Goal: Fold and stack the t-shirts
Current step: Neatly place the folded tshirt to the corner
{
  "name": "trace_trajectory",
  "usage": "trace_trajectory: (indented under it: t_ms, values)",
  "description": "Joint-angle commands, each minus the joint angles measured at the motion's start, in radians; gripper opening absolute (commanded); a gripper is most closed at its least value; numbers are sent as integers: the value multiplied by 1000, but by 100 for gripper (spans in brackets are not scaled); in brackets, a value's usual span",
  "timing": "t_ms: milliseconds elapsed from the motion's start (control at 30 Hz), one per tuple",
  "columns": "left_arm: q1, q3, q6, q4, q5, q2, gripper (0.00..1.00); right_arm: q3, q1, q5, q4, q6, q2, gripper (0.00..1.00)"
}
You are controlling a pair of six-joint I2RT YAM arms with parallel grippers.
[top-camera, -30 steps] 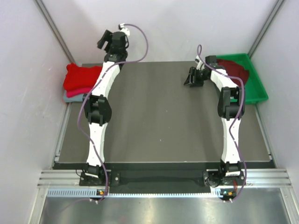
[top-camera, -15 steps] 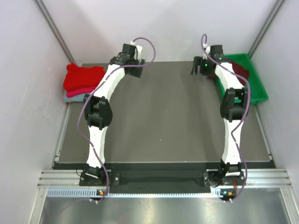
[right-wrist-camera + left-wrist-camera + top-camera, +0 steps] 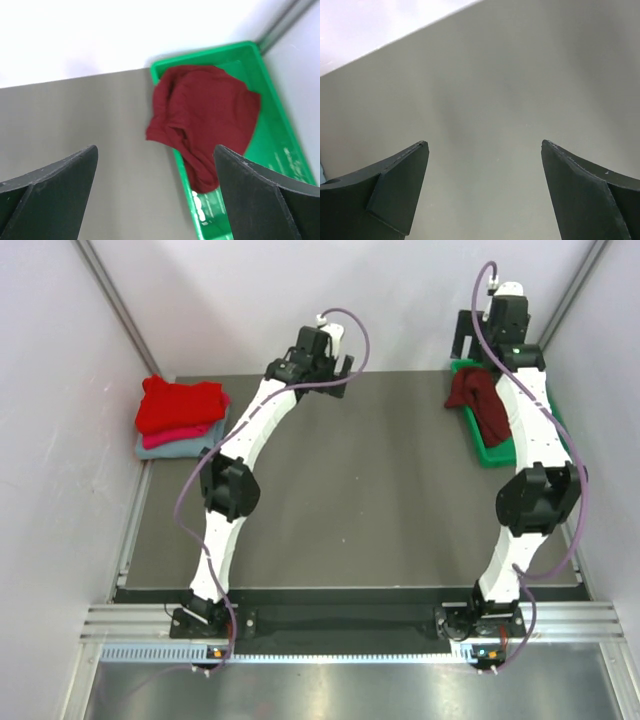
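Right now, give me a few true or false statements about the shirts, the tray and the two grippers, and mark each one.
1. The dark maroon shirt lies in the green tray, partly draped over its rim. True.
2. The right gripper is shut on the maroon shirt. False: it is open and holds nothing.
3. The bright red shirt tops the stack at the far left corner. True.
4. The left gripper holds the grey-blue shirt. False: it is open and empty; that shirt lies at the stack's bottom.
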Motion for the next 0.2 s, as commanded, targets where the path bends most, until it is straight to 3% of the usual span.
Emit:
trace_trajectory:
  t_ms: [0, 100, 167]
  values:
    - [16, 48, -81, 67, 21, -1, 99, -68, 10, 86, 17, -24, -21, 100]
    - [22, 10, -89, 86, 75, -30, 99, -74, 10, 106, 9, -42, -9, 100]
    - [31, -95, -77, 173, 88, -85, 99, -91, 11, 118, 15, -42, -9, 100]
